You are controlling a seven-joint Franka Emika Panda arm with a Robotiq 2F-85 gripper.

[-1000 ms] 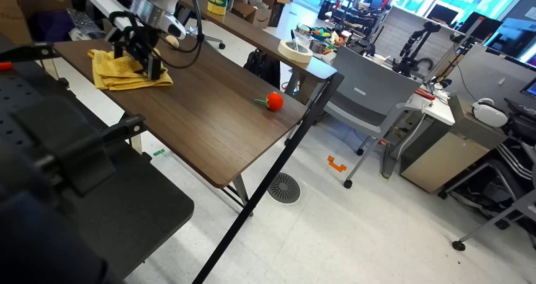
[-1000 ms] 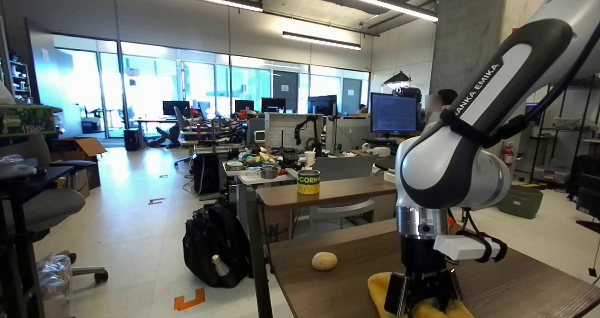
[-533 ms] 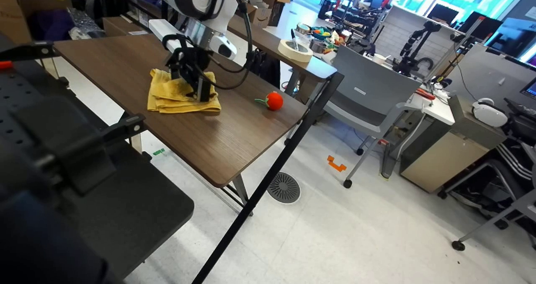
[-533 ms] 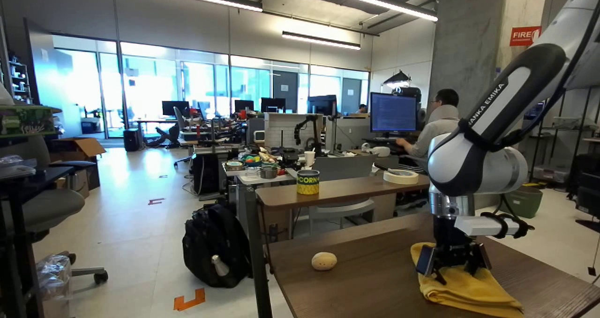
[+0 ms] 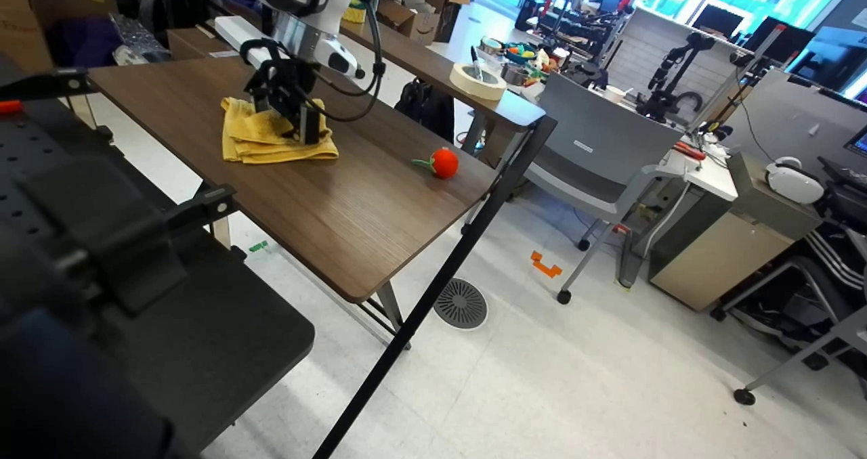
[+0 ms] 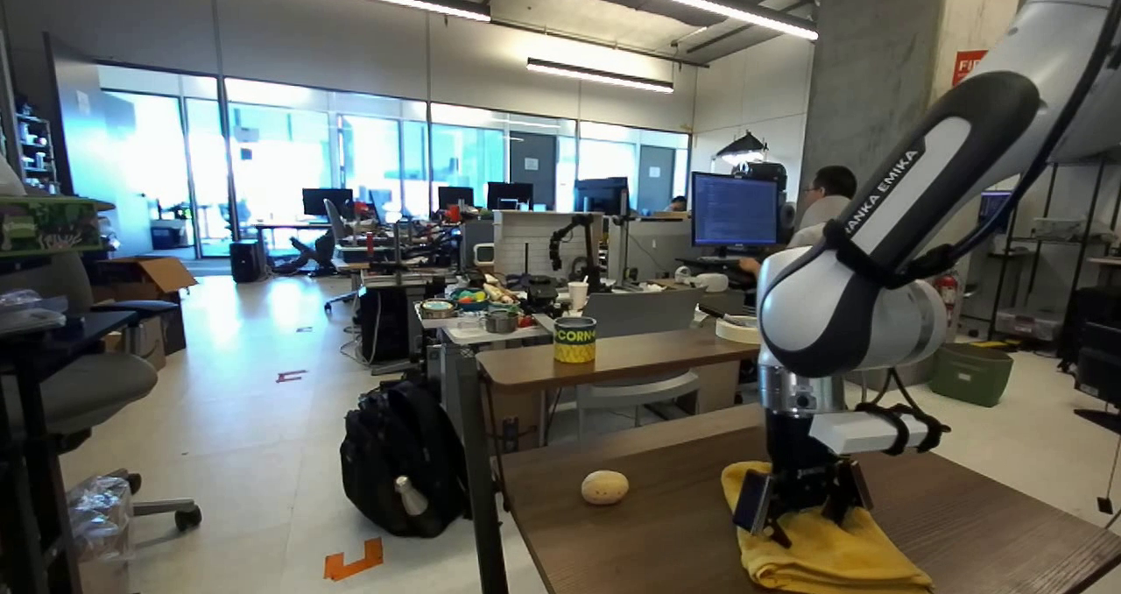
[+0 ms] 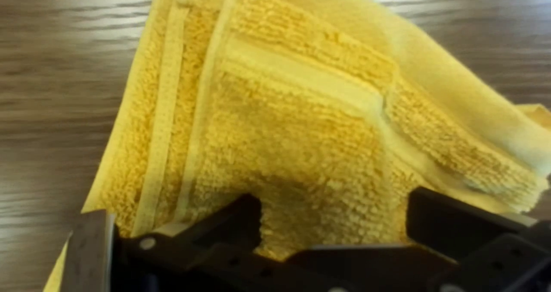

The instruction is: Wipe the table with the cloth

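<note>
Low in the wrist view, the gripper (image 7: 333,210) is spread apart, nothing seen clamped between its fingers! For a good wipe, even downward pressure should be applied through each slide, lest the cloth (image 7: 280,124) be bunched or left behind. Directly beneath, and reaching out past both fingertips, it is laid folded on the table (image 5: 325,222), well apart from the red ball (image 5: 445,164).
</note>
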